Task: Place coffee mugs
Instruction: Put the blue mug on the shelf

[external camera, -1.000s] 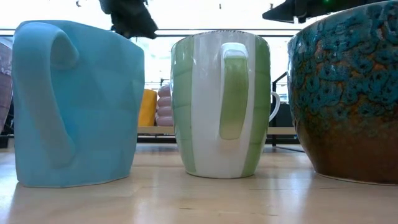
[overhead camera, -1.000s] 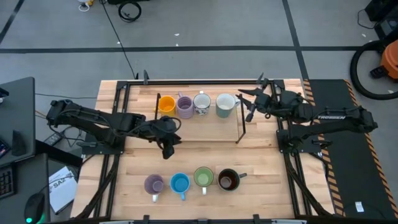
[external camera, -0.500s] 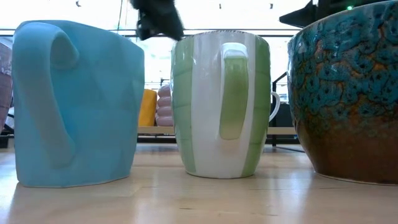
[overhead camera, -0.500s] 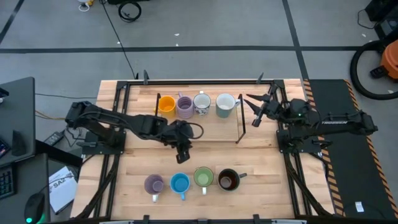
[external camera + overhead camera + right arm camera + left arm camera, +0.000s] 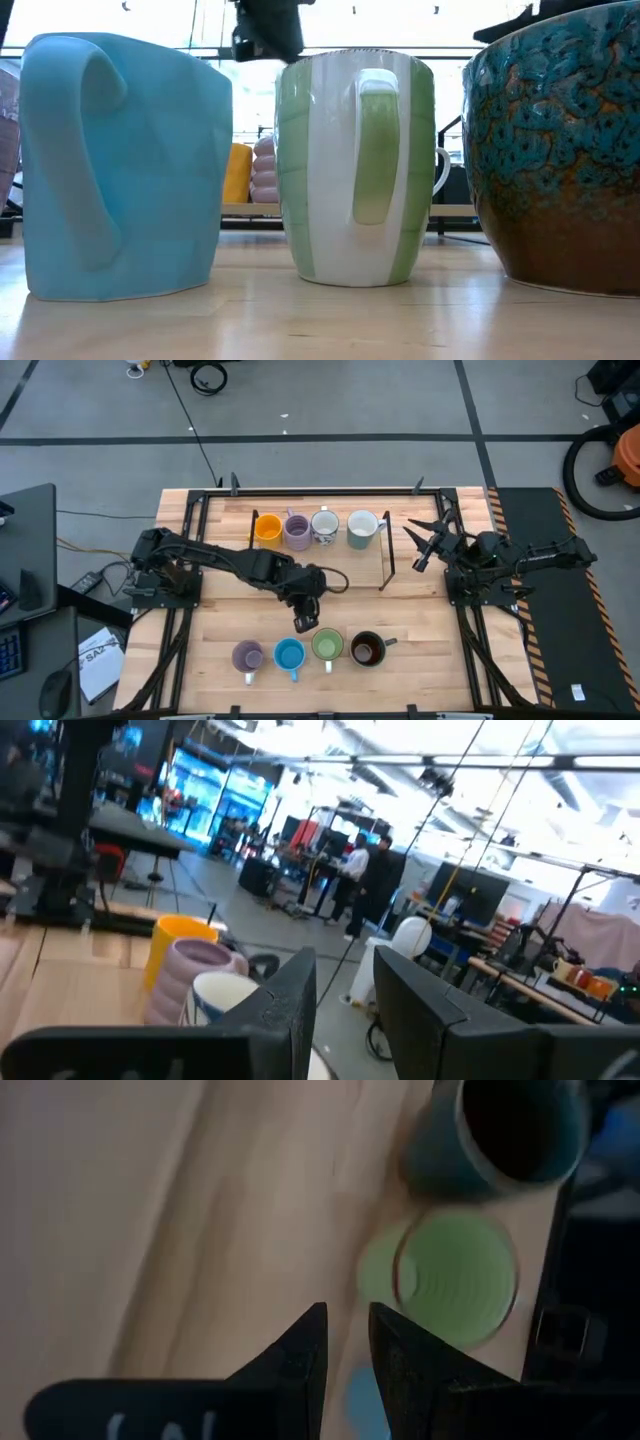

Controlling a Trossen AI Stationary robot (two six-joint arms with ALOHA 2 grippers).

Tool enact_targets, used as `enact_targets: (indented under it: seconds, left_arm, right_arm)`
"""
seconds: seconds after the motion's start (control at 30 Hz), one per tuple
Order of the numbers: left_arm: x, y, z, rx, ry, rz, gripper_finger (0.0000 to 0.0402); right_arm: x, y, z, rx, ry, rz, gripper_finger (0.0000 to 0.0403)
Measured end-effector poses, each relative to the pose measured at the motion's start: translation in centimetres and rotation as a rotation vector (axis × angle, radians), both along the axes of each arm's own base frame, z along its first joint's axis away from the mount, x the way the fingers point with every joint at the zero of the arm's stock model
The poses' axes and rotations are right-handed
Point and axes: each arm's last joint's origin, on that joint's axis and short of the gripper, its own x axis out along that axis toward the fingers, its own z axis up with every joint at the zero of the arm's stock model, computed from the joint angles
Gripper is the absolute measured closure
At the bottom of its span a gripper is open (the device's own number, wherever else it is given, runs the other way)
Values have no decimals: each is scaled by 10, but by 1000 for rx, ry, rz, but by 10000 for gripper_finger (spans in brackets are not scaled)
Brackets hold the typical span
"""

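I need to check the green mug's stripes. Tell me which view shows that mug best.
The low view: the green mug fills mid-frame, side on, its stripes and handle sharp. The high view shows it small from above, third in the near row. The left wrist view shows only its blurred mouth. The right wrist view misses it.

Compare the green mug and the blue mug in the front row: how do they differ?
The green mug has vertical green and white stripes; the blue mug is one plain light blue. The green mug's walls are straight and round, while the blue mug's look faceted and its rim slants. The green mug's handle is an open loop, and so is the blue mug's. Both stand upright side by side on the table, handles facing the low camera.
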Motion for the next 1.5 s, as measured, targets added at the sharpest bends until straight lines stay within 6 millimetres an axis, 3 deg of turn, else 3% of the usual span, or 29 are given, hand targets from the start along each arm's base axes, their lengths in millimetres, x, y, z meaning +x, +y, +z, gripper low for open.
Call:
enact_targets:
  seconds: [0.3, 0.6, 0.9, 1.5]
  left_arm:
    - [-8, -32, -15, -16, 113, -62, 320]
    - [-16, -58, -22, 43, 136, -2, 310]
    - [-19, -71, -30, 98, 160, -8, 254]
    - [-15, -79, -53, 94, 287, -121, 251]
  right_arm:
    - [-13, 3, 2, -22, -57, 22, 293]
    - [-14, 5, 3, -56, -67, 51, 293]
    - [-15, 5, 5, -65, -79, 57, 293]
    - [-14, 5, 3, -42, -72, 64, 293]
